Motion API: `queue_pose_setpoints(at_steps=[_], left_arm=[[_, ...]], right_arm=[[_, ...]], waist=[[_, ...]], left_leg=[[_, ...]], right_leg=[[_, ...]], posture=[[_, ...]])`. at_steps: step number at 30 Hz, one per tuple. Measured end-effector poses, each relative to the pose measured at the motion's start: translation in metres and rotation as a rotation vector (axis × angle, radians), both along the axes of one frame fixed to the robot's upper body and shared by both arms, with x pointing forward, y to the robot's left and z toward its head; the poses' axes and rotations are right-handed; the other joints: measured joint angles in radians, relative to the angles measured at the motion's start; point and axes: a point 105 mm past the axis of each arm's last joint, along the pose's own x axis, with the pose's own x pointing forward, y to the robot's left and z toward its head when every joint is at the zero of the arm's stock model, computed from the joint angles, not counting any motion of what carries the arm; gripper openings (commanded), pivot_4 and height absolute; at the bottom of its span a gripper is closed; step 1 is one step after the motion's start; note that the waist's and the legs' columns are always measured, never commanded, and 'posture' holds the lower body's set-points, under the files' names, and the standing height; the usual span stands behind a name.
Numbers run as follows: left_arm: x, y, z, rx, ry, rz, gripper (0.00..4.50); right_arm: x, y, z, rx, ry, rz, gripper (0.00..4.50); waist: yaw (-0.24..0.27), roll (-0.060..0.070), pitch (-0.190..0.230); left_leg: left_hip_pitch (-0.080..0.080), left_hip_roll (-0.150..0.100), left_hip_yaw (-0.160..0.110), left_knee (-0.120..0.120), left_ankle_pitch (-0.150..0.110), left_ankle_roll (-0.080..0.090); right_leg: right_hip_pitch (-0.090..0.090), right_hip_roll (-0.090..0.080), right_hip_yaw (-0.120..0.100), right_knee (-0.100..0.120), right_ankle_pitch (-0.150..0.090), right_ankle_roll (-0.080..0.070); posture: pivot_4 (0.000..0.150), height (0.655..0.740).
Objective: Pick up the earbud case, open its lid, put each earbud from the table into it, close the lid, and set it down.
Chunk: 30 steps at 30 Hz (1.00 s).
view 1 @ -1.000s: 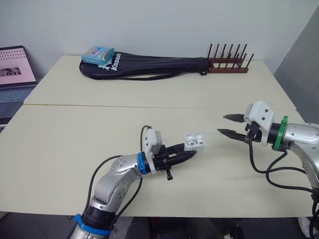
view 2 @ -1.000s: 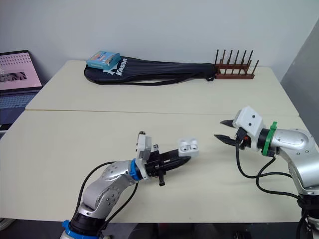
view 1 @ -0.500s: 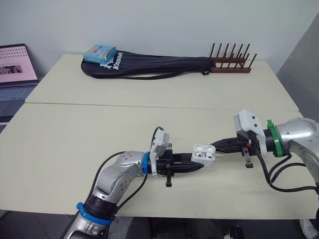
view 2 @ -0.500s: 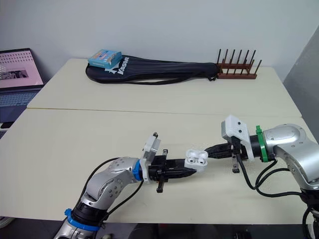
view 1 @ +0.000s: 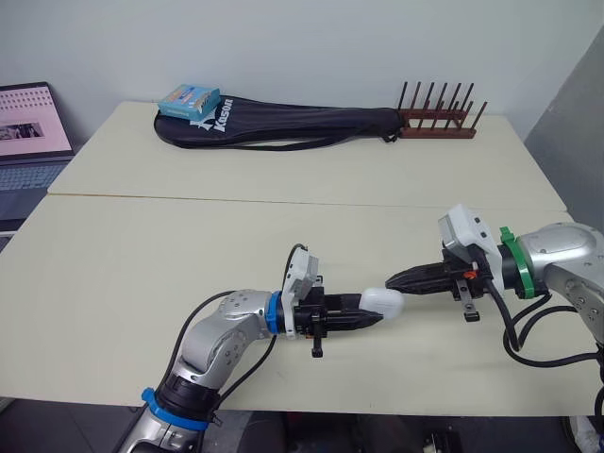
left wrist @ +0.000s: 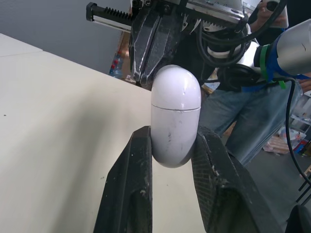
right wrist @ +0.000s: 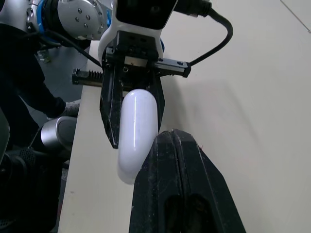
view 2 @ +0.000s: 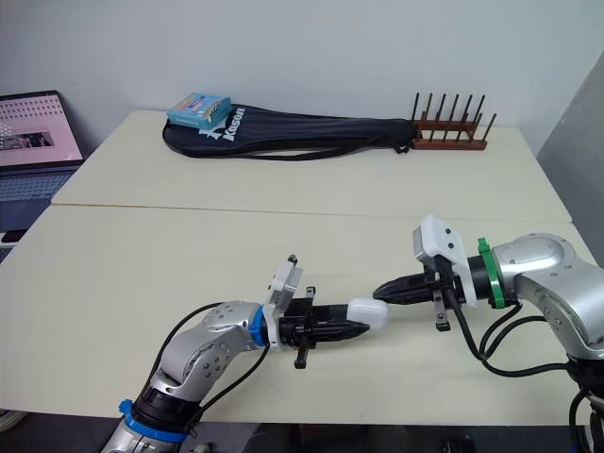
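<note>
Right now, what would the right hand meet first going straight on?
The earbud case, lid shut, pinched in the left hand. The right hand seems to have its tips at the case's lid end, though contact is unclear.

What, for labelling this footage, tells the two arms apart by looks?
Both are silver with white wrist blocks and black cables. The left arm has blue rings, the right arm a green ring. The left gripper and right gripper are black.

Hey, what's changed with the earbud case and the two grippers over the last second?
The right gripper moved in toward the robot's left, shut its fingers and pressed the open lid of the earbud case closed. The left gripper kept holding the case. The racket bag, blue box and wooden rack stayed put.
</note>
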Motion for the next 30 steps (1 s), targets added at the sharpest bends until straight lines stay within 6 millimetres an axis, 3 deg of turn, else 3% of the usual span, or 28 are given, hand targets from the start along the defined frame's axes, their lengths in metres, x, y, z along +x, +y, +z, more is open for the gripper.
queue_pose_setpoints(at_steps=[3, 11, 17, 24, 29, 30], left_arm=[[0.003, -0.003, -0.003, 0.005, 0.064, 0.025, 0.75], [0.038, 0.0, -0.035, 0.205, 0.486, 0.221, 0.75], [0.056, -0.006, -0.047, 0.263, 0.636, 0.287, 0.75], [0.063, 0.0, -0.046, 0.294, 0.599, 0.293, 2.93], [0.055, 0.031, -0.042, 0.36, 0.475, 0.326, 4.45], [0.051, 0.04, -0.041, 0.379, 0.444, 0.338, 4.48]], right_arm=[[0.004, -0.002, -0.002, -0.003, -0.013, -0.042, 0.0], [0.028, -0.021, -0.014, -0.026, -0.172, -0.247, 0.0], [0.028, -0.028, -0.029, -0.05, -0.282, -0.282, 0.0], [0.018, -0.034, -0.04, -0.118, -0.325, -0.233, 0.0], [0.015, -0.034, -0.039, -0.123, -0.323, -0.201, 0.0], [0.013, -0.034, -0.038, -0.117, -0.312, -0.187, 0.0]], waist=[[0.0, 0.0, 0.0], [0.001, 0.0, 0.0], [0.002, 0.001, 0.0], [-0.002, 0.002, -0.001], [-0.015, 0.003, -0.002], [-0.018, 0.003, -0.002]], left_leg=[[-0.001, 0.0, -0.001, 0.0, 0.0, 0.0], [-0.005, -0.001, -0.007, 0.001, 0.0, 0.0], [-0.007, 0.0, -0.011, 0.001, 0.001, -0.001], [-0.002, 0.0, -0.011, 0.001, 0.003, -0.005], [0.006, 0.002, -0.009, -0.003, 0.004, -0.006], [0.009, 0.002, -0.009, -0.005, 0.004, -0.007]], right_leg=[[0.0, 0.0, -0.001, -0.001, 0.0, 0.0], [0.0, 0.0, -0.008, -0.002, 0.0, 0.0], [0.0, 0.0, -0.013, -0.002, 0.0, 0.0], [0.004, 0.0, -0.013, -0.001, 0.001, -0.001], [0.009, 0.001, -0.011, 0.0, 0.001, -0.001], [0.011, 0.001, -0.011, -0.001, 0.001, -0.001]], posture=[[0.15, 0.7087], [0.15, 0.7087], [0.15, 0.7087], [0.15, 0.7087], [0.15, 0.7087], [0.15, 0.7087]])
